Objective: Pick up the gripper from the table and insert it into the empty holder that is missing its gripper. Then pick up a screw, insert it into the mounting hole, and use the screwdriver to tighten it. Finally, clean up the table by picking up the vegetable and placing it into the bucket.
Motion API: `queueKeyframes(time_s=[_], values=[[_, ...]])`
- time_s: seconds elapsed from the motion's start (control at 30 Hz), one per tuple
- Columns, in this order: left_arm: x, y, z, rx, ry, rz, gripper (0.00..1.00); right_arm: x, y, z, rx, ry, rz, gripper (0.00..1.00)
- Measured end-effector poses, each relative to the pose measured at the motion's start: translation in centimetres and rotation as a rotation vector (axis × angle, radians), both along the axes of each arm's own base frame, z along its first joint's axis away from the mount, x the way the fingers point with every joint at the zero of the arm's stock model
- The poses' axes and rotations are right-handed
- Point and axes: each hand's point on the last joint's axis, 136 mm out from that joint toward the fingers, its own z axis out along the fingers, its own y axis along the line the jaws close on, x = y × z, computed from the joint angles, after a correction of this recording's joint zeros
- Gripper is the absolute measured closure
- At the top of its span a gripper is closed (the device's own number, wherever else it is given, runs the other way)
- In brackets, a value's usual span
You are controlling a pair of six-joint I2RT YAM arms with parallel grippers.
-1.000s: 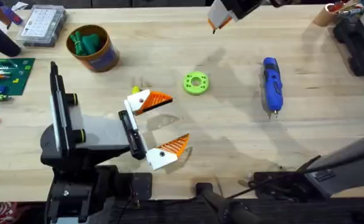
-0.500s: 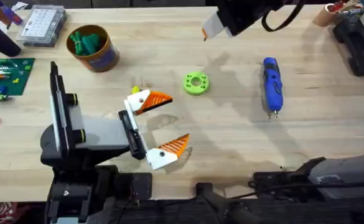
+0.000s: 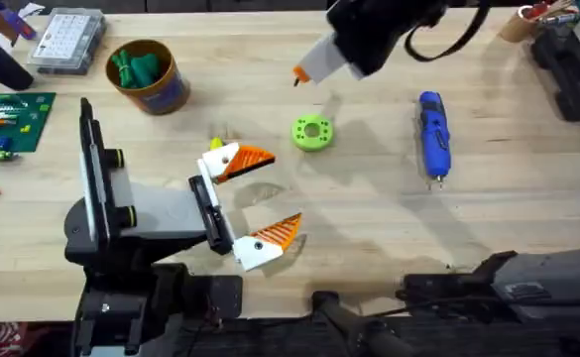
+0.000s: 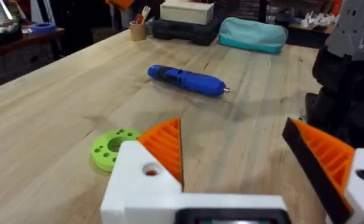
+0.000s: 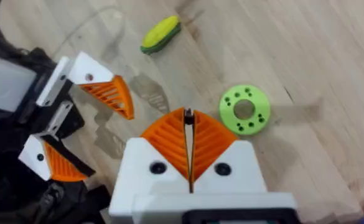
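**Right arm raised over the far middle, left pincer spread near the table centre**

Overhead view shows the left gripper [image 3: 257, 198] low over the wooden table [image 3: 369, 228], a little left of the middle, with its two white and orange fingers spread wide apart and nothing between them. The right gripper [image 3: 297, 74] hangs higher, over the far middle of the table. In the right wrist view its orange pads [image 5: 169, 140] are pressed together, and a small dark thing, perhaps a screw, seems to stand at their tip, but I cannot tell for sure.

The lime-green ring [image 3: 311, 132] lies flat just near of the right gripper and right of the left gripper's far finger. The screwdriver [image 3: 433, 134] lies on the right half of the table, well apart from both grippers, with its metal bit pointing to the near side. The bucket [image 3: 151, 77] stands at the far left, and the vegetable [image 3: 136, 67] is inside it. Left of the bucket there is a clear compartment box [image 3: 66, 40], and near of that box a green board [image 3: 10, 121] lies at the left edge.

A small yellow and green piece [image 5: 160, 34] lies on the table just beside the left gripper's far finger.
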Motion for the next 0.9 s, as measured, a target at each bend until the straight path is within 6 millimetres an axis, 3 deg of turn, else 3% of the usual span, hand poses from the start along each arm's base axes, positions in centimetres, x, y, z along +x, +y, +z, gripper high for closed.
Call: queueKeyframes(time_s=[0.27, 0.67, 0.9], values=[[0.0, 0.0, 0.0, 0.0, 0.0, 0.0, 0.014, -2.4, 2.3, -0.2, -0.033, -0.044, 0.114, 0.997], [0.0, 0.0, 0.0, 0.0, 0.0, 0.0, 0.014, -3.2, 2.8, -1.0, -0.072, -0.033, 0.152, 0.997], [0.0, 0.0, 0.0, 0.0, 0.0, 0.0, 0.014, -3.9, 3.7, -0.2, -0.069, -0.075, 0.206, 0.997]])
